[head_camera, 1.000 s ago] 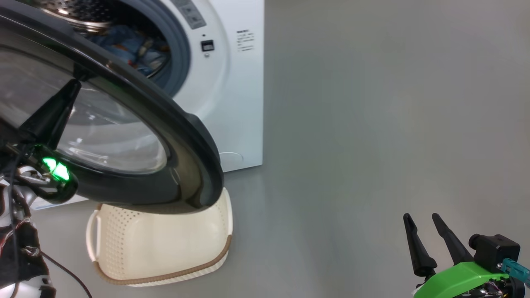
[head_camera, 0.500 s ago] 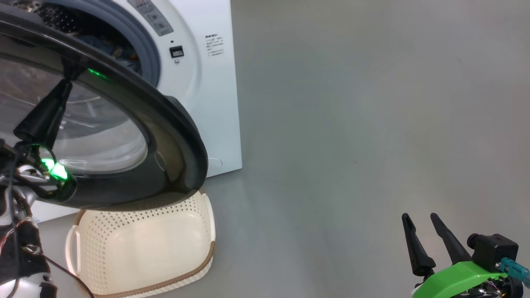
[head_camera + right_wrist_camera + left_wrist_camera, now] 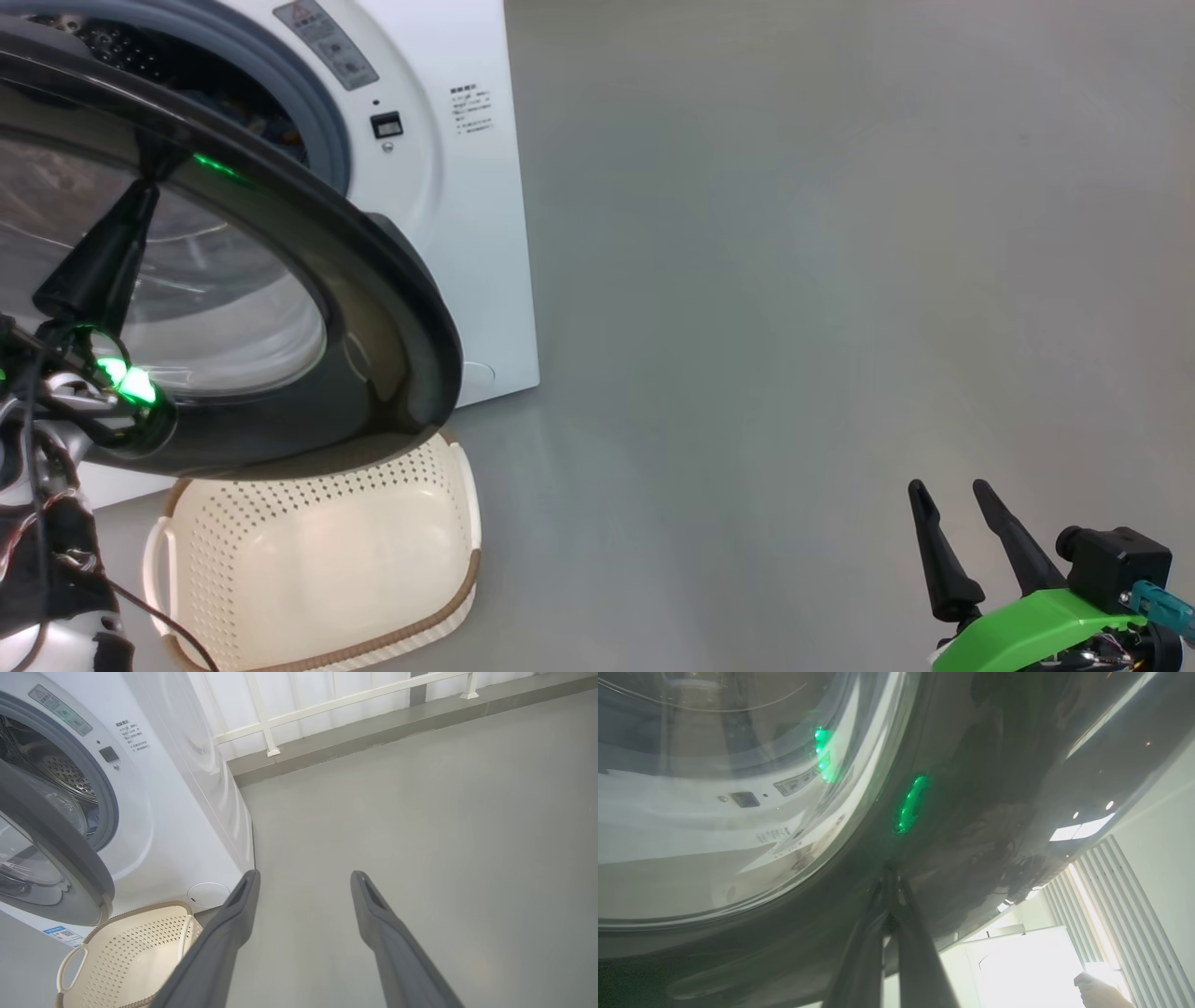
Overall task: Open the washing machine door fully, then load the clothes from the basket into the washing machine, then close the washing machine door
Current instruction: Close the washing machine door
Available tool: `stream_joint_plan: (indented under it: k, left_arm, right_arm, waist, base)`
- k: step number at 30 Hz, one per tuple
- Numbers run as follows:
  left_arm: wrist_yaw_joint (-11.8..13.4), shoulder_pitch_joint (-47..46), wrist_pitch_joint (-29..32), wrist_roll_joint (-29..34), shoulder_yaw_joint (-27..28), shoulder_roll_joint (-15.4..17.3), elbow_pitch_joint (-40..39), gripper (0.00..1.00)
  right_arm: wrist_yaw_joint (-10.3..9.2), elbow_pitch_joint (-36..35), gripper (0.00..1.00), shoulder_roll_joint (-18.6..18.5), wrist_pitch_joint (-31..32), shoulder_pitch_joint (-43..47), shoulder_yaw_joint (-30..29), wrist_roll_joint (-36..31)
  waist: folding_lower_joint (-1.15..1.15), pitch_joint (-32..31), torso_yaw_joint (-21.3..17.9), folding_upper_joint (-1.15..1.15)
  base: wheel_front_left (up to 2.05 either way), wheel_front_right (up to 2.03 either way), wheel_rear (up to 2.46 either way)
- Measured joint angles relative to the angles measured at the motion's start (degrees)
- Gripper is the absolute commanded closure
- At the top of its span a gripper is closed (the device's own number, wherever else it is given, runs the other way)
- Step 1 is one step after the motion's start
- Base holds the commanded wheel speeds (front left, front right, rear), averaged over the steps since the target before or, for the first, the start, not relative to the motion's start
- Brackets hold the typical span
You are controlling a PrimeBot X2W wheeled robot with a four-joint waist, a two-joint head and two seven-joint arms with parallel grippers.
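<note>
Cream perforated plastic basket (image 3: 308, 579) sits empty at lower left, loading apparently done. Left gripper (image 3: 152, 187), fingers together, presses the glossy black-rimmed round glass door (image 3: 392, 308), not yet shut on the white front-loading washer (image 3: 467, 233). Right gripper (image 3: 948, 490) idles spread, lower right.

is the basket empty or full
Empty, as far as it shows: the basket has bare perforated walls and floor, no fabric inside.

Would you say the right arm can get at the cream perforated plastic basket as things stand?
Probably yes: only grey floor lies between the open right pincer and the basket; the glossy black round door overlaps just its far rim.
</note>
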Motion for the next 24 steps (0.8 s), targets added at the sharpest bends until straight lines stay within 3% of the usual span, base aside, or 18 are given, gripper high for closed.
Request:
stream_joint_plan:
  k: [12,18,19,20,21,24]
  left_arm:
    - [-1.8,0.6,-0.1,0.9,-0.6,-2.0,0.0,1.0]
    - [-2.3,5.6,-2.4,3.3,-1.7,-3.4,-4.5,1.0]
    - [-2.3,6.8,-3.3,4.6,-2.3,-3.5,-6.2,0.58]
    - [-2.3,8.1,-4.4,5.7,-2.7,-3.7,-7.8,0.23]
    - [-2.3,9.4,-5.2,6.1,-3.0,-4.0,-9.3,0.0]
    - [-2.3,14.3,-9.5,10.5,-5.3,-4.2,-14.8,0.0]
  right_arm:
    - [0.0,-0.2,0.0,0.0,0.1,0.0,-1.4,0.0]
    - [0.0,-0.2,0.0,0.0,0.1,0.5,-2.4,-0.1]
    - [0.0,-0.2,0.0,0.0,0.1,0.7,-2.4,-0.1]
    - [0.0,-0.3,0.0,0.0,0.1,0.9,-2.4,-0.1]
    - [0.0,-0.3,0.0,0.0,0.1,1.2,-2.4,-0.1]
    - [0.0,-0.4,0.0,0.0,0.1,1.6,-2.7,-0.6]
  waist:
    - [0.0,-0.8,2.9,0.0]
    - [0.0,-2.2,5.1,0.0]
    - [0.0,-2.5,5.4,0.0]
    - [0.0,-2.9,5.7,0.0]
    - [-0.01,-3.3,5.9,0.0]
    - [-0.01,-4.6,6.8,0.0]
  base:
    - [0.0,0.0,0.0]
    - [0.0,0.0,0.0]
    - [0.0,0.0,0.0]
    - [0.0,0.0,0.0]
    - [0.0,0.0,0.0]
    - [0.0,0.0,0.0]
